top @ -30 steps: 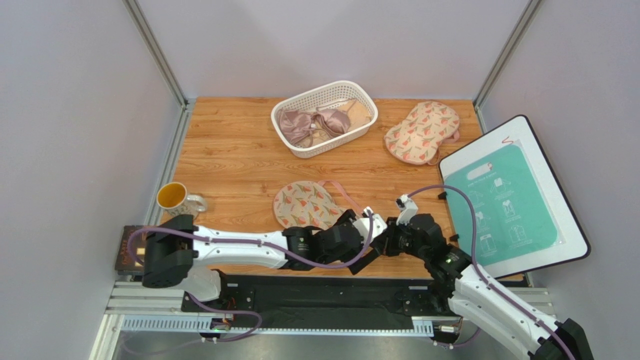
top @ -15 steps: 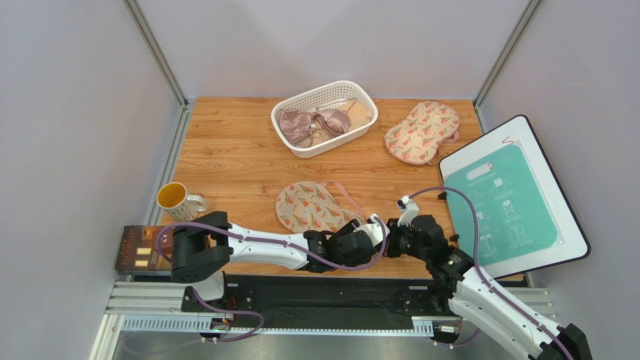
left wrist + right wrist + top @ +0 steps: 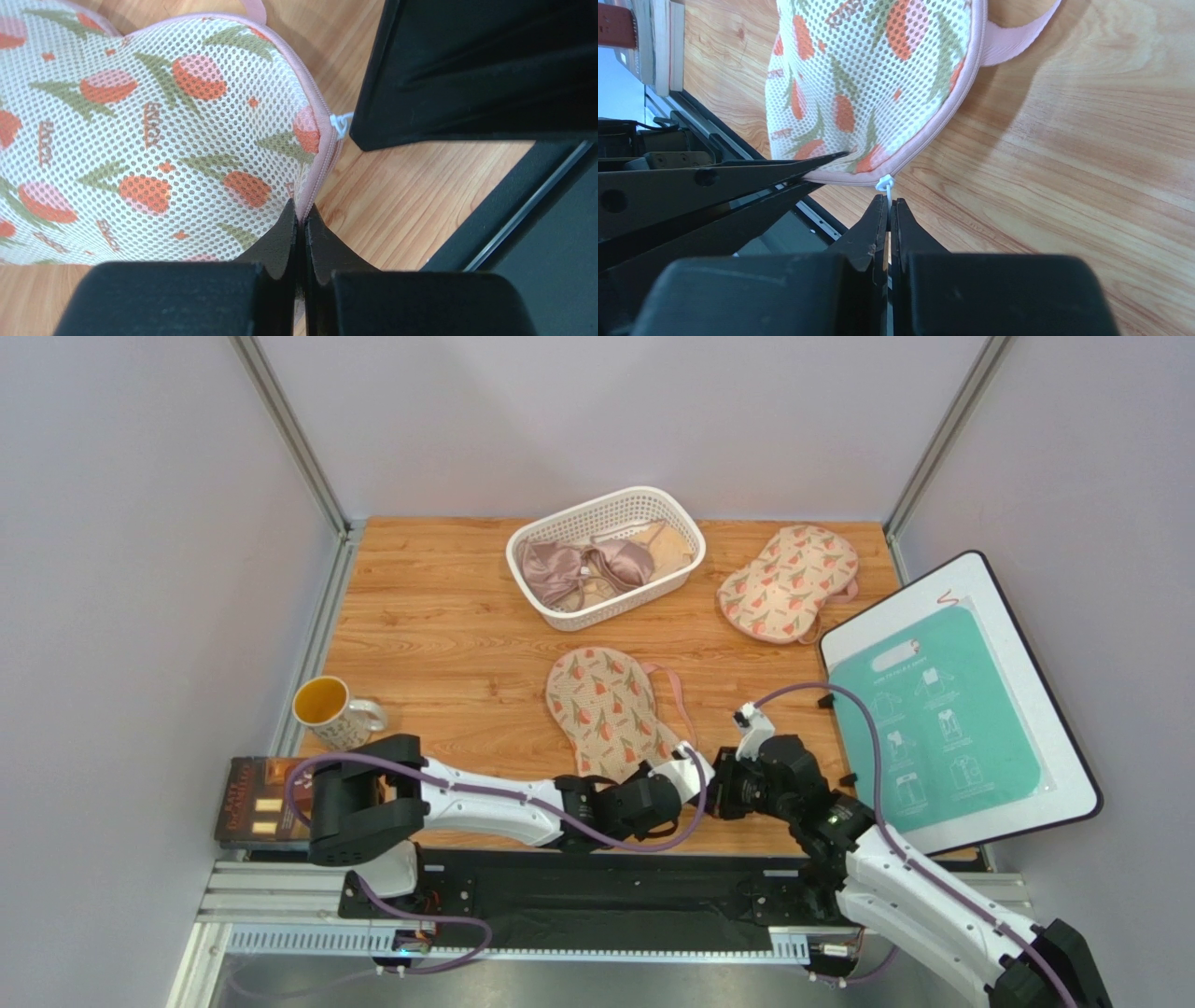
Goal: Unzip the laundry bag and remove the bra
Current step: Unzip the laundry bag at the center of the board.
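Observation:
The laundry bag (image 3: pixel 606 707), beige mesh printed with red flowers and edged by a pink zip, lies flat on the wooden table with its near end by both grippers. My left gripper (image 3: pixel 304 210) is shut on the bag's pink zip edge (image 3: pixel 319 175) at that near end. My right gripper (image 3: pixel 888 201) is shut on the white cord of the zip pull (image 3: pixel 884 185), right beside the left gripper (image 3: pixel 683 773). The zip looks closed along the edge I can see. The bra is in plain sight.
A white basket (image 3: pixel 617 599) at the back holds a mauve satin bra (image 3: pixel 575 567). A second printed bag (image 3: pixel 786 583) lies at the back right. A green-faced board (image 3: pixel 954 707) leans at the right, a yellow mug (image 3: pixel 326 707) and a dark box (image 3: pixel 250 801) sit at the left.
The left gripper has gone from open to shut on the bag's edge. The bag has swung round, from lying sideways to pointing away from the arms. The right gripper stayed shut.

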Available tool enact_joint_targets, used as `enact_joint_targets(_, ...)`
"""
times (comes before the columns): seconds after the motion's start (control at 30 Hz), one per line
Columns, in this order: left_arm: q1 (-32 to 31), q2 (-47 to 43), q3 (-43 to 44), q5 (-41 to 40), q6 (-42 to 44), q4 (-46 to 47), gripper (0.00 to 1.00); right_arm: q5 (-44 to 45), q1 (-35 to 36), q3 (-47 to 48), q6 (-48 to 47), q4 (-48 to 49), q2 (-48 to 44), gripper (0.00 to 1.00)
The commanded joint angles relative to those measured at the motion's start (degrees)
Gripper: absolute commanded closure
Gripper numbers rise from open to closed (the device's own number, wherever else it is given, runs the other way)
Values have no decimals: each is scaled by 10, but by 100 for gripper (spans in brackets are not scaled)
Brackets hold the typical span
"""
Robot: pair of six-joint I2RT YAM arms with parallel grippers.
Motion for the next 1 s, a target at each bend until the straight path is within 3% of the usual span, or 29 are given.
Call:
enact_joint_targets(0.0, 2, -55, -57, 0, 17, 26, 100, 14, -2, 7, -5, 26, 21, 100)
enact_joint_targets(0.43, 1, -178, -170, 15, 14, 63, 100, 29, -15, 22, -16, 40, 76, 100)
enact_joint_targets(0.97, 1, -297, -250, -58, -38, -21, 100, 22, -46, 20, -26, 40, 88, 100)
